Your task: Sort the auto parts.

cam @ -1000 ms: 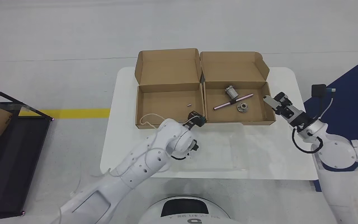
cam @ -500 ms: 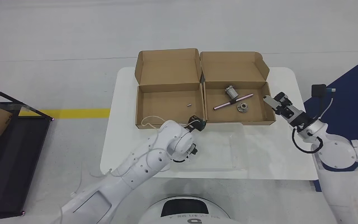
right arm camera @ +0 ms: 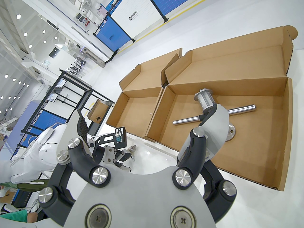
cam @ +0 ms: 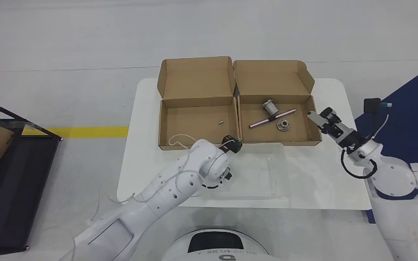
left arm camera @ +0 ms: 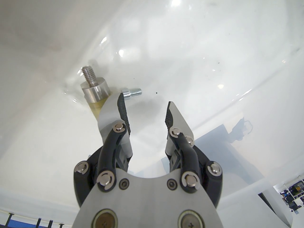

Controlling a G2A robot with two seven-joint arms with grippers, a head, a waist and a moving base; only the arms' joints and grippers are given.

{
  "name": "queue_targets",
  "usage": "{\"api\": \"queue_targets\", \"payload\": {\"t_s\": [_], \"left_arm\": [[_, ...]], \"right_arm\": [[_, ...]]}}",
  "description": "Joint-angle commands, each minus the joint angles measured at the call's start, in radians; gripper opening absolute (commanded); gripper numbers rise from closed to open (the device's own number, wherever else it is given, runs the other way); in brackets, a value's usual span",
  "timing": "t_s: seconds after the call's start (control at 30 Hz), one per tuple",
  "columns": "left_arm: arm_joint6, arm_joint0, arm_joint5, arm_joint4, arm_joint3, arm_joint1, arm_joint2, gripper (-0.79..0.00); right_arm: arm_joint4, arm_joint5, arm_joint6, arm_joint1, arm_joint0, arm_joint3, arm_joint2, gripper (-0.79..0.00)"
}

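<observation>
Both spread, empty — left gripper (left arm camera: pixel 145 102) by a stud (left arm camera: pixel 93 88), right gripper (cam: pixel 322 115) beside a box (cam: pixel 258 134).

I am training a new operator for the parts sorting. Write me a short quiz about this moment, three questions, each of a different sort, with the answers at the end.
1. True or false: the left gripper is shut on the small bolt.
2. Multiple choice: the metal rod lies in the same cardboard box as: A. the flange; B. the small bolt; C. nothing else.
3. Short answer: how many parts lie in that cardboard box?

Key
1. False: its fingers are open, and the small bolt lies beside one of them.
2. A.
3. Three: the metal rod, the flange and a cylindrical part.
</observation>
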Motion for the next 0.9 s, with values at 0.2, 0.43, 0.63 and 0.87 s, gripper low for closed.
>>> {"api": "queue_targets", "payload": {"t_s": [0.2,0.43,0.63,0.87], "left_arm": [[0.003,-0.008,0.000,-0.008,0.023,-0.008,0.005,-0.628],[0.003,-0.012,0.000,-0.011,0.035,-0.010,-0.003,-0.785],[0.002,-0.010,-0.002,-0.004,0.023,-0.010,-0.010,-0.785],[0.011,0.019,-0.018,-0.003,-0.066,0.002,-0.042,-0.785]], "right_arm": [[0.000,0.000,0.000,0.000,0.000,0.000,0.000,0.000],[0.000,0.000,0.000,0.000,0.000,0.000,0.000,0.000],[0.000,0.000,0.000,0.000,0.000,0.000,0.000,0.000],[0.000,0.000,0.000,0.000,0.000,0.000,0.000,0.000]]}}
